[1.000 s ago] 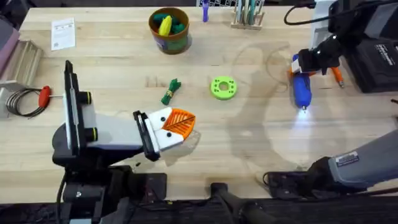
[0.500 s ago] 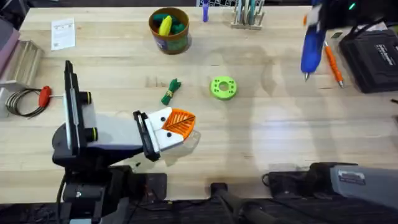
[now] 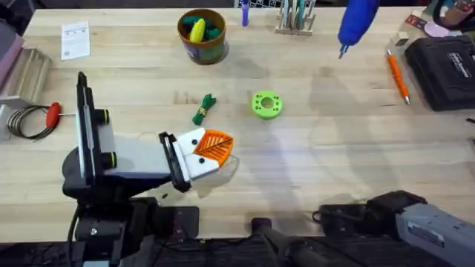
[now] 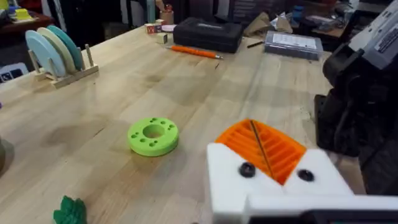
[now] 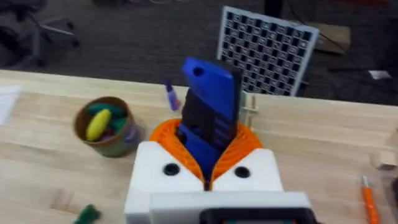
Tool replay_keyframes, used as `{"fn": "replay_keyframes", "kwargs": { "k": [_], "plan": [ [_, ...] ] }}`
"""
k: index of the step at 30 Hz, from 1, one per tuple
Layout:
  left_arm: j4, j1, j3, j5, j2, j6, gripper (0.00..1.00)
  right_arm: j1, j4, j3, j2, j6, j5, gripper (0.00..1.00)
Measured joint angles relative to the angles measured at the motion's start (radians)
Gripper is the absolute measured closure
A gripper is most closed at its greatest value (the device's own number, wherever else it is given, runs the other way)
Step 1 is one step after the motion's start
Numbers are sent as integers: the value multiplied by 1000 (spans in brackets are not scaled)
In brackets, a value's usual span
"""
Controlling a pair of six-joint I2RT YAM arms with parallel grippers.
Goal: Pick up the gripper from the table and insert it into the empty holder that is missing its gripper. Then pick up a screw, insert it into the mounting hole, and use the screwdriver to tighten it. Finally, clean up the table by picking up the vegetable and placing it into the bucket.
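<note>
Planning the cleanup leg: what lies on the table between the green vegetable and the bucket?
Overhead, the stretch from the vegetable up to the bucket is bare wood; the lime-green disc sits off to the side.

A robotics lab or workshop: a pale wooden butcher-block tabletop (image 3: 312, 156), a black-and-white checkerboard calibration board (image 5: 268, 48), a black tool case (image 4: 208, 33), office chairs on carpet.

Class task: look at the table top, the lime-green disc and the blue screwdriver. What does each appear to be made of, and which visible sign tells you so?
Table top: pale wood, apparently butcher-block, with visible grain strips and a matte finish.
Lime-green disc: probably matte plastic, uniform in colour with moulded or printed holes.
Blue screwdriver: smooth, slightly glossy plastic casing, seemingly.
</note>
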Motion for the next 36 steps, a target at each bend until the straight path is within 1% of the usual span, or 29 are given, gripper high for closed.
{"fn": "replay_keyframes", "kwargs": {
  "k": [4, 7, 9, 12, 14, 15, 17, 20, 24, 27, 31, 36],
  "plan": [
    [0, 0, 0, 0, 0, 0, 985, 55, 21, -1, -55, 55, -1, 979],
    [0, 0, 0, 0, 0, 0, 985, 82, 115, -32, -89, 91, -11, 979],
    [0, 0, 0, 0, 0, 0, 985, 90, 212, -90, -117, 110, -46, 979],
    [0, 0, 0, 0, 0, 0, 985, 91, 412, -221, -145, 150, -125, 980],
    [0, 0, 0, 0, 0, 0, 985, 91, 579, -324, -146, 185, -195, 980],
    [0, 0, 0, 0, 0, 0, 985, 91, 634, -360, -142, 199, -225, 980],
    [0, 0, 0, 1, 0, 0, 985, 91, 769, -437, -124, 231, -312, 980],
    [0, 0, 0, 1, 0, 0, 985, 91, 885, -492, -80, 271, -447, 980],
    [0, 0, 0, 1, 0, 0, 985, 102, 1029, -500, 3, 298, -623, 980],
    [0, 0, 0, 1, 0, 0, 985, 136, 1172, -500, 72, 307, -736, 980],
    [0, 0, 0, 0, 0, 0, 985, 198, 1300, -500, 143, 316, -823, 980],
    [0, 0, 0, 1, 0, 0, 985, 286, 1459, -500, 222, 323, -866, 980]
  ]
}}
